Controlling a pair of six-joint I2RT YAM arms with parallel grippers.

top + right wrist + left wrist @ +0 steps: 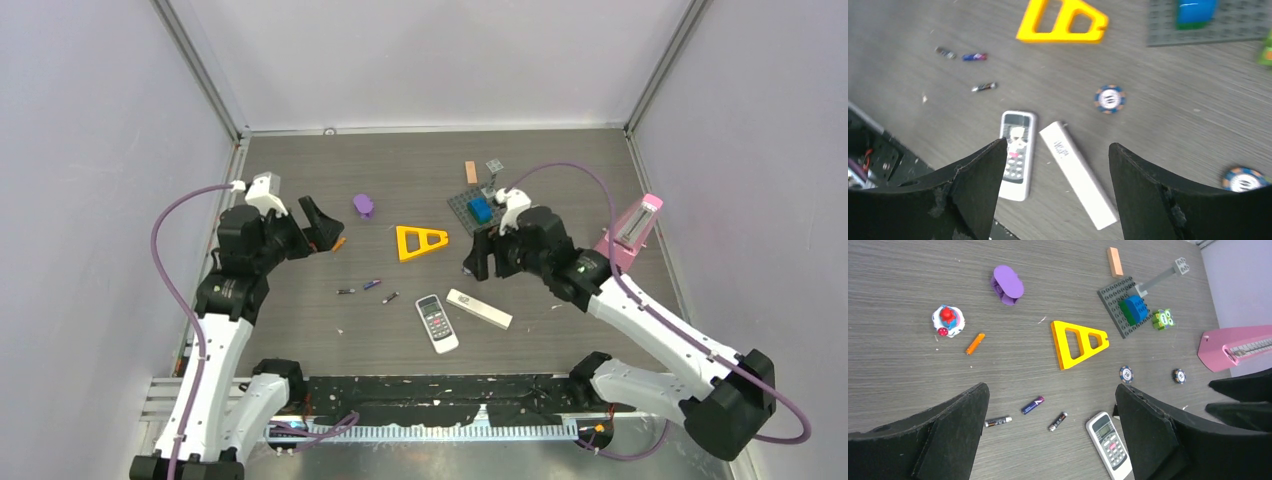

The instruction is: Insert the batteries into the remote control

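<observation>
The left gripper (1051,389), at centre left of the top view, and the right gripper (1057,145), just right of centre, both hang spread wide and empty over the grey wood-grain table (300,335). Three slim dark cylindrical batteries (372,284), one of them bluish-purple, lie loose below centre. They are near the left of the white button-faced remote control (436,323), which lies beside a white rectangular bar (479,309).

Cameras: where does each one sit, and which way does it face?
Top external: above and behind, facing down at the table; left arm, right arm show.
Left wrist: on the left arm, facing down at the batteries; left end effector shows.
Right wrist: on the right arm, facing down at the remote; right end effector shows.
Shared: remote and batteries.
</observation>
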